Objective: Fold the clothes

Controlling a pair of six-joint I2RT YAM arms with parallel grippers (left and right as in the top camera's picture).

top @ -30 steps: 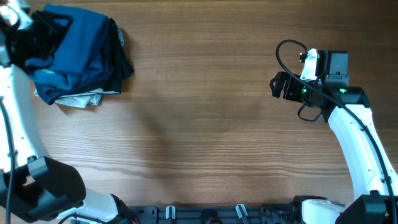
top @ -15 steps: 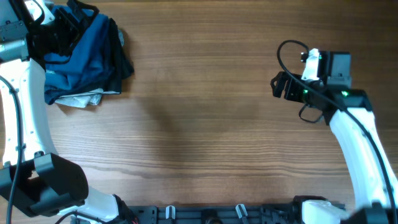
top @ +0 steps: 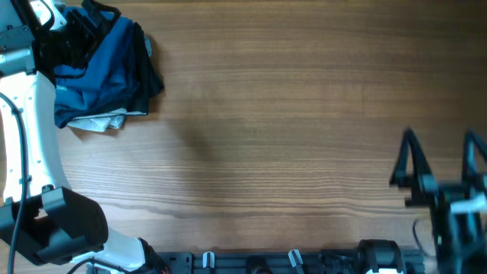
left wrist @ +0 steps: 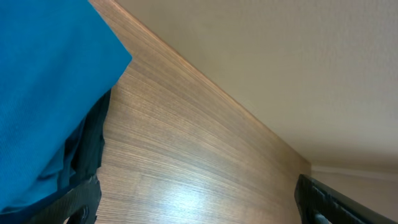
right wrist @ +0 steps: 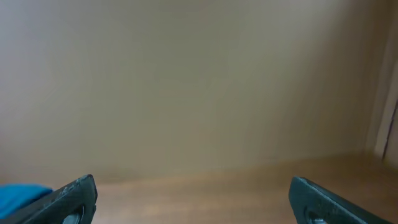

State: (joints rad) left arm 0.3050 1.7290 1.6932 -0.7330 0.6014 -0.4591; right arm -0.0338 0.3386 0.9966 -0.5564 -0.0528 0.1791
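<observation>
The clothes, a medium-blue shirt, lie bunched on top of a pile at the table's far left corner. My left gripper hovers over the shirt's back edge, open. In the left wrist view the blue fabric fills the left side, beside one finger, and bare wood shows between the left gripper fingers. My right gripper is at the right edge, far from the pile, open and empty. The right wrist view shows the right gripper spread wide, with a sliver of blue shirt at far left.
A black garment lies under the shirt on its right side, and a pale grey piece sticks out at the pile's front. The wooden table stretches between the two arms. A beige wall stands behind it.
My left gripper opened over the blue shirt and shifted slightly right. My right arm rose and swung further right to the table's right edge, still open.
</observation>
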